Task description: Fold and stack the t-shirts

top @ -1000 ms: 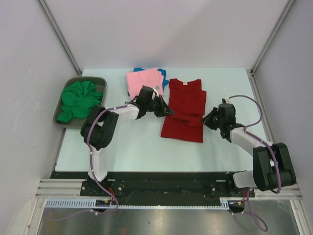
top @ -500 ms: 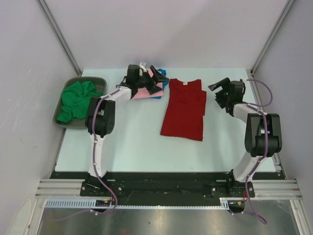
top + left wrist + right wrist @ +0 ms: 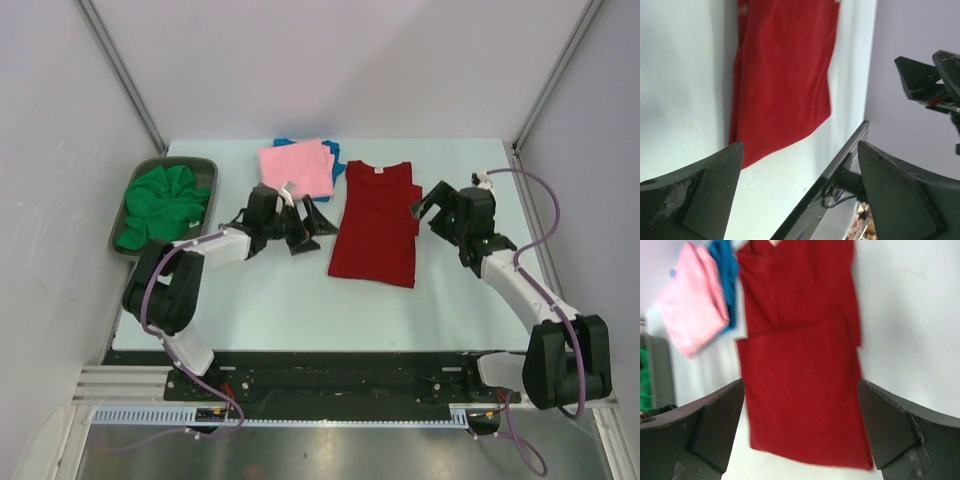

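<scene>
Two claws: left claw [image 3: 308, 222] and right claw [image 3: 432, 208] both wide, gripping nothing
Dark red t-shirt [image 3: 375, 225]: flat on bench [image 3: 270, 290], frame centre, between claws
Pink t-shirt [image 3: 296, 168]: folded, upper centre, atop blue t-shirt [image 3: 333, 150]
Green t-shirt [image 3: 163, 205]: bunched in grey tray [image 3: 190, 160], left side
</scene>
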You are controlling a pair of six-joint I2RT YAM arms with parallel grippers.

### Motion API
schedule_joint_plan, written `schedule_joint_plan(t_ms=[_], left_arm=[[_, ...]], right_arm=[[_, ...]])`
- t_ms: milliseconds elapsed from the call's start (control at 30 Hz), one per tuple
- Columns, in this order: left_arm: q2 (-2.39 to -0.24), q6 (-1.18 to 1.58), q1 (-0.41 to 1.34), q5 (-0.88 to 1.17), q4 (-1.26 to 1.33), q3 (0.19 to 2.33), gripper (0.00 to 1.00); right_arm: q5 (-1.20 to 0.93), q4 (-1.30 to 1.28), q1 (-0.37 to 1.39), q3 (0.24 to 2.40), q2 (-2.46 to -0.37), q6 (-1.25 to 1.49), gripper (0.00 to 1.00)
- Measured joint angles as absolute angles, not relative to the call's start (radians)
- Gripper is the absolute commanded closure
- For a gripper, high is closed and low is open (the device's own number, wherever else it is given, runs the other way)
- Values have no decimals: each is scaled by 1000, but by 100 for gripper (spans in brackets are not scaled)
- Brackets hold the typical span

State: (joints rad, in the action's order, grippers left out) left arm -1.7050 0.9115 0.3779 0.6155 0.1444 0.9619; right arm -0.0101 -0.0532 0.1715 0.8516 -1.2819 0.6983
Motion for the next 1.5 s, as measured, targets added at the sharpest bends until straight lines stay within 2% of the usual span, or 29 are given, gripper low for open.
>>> schedule_joint_plan(t_ms=[267, 533, 633, 667, 733, 767, 800, 867, 1333, 1500], left_arm=[[-1722, 853, 472, 583, 149, 832, 0], [-1816, 846, 497, 580, 215, 863, 1], [-1849, 846, 502, 579, 251, 886, 25], [-1860, 846, 505, 578, 260, 890, 39], [-1886, 849, 510, 578, 283, 892, 49], [-1897, 853, 513, 577, 289, 891, 63], [-1907, 854, 515, 578, 295, 891, 72], [-1918, 857, 519, 570, 303, 886, 100], [-1917, 901, 567, 574, 459, 780, 100], [-1917, 929, 578, 576, 530, 741, 100]], right_arm=[[10, -185, 191, 607, -1085, 657, 0], [27, -241, 204, 569, -882, 651, 0], [31, -262, 204, 566, -865, 647, 0], [31, -267, 204, 564, -863, 645, 0], [31, -276, 204, 554, -863, 642, 0], [30, -280, 204, 548, -863, 642, 0], [30, -281, 204, 542, -863, 641, 0], [30, -281, 204, 531, -867, 641, 1], [-45, -31, 215, 379, -1090, 657, 9], [-71, 52, 227, 356, -1119, 679, 17]])
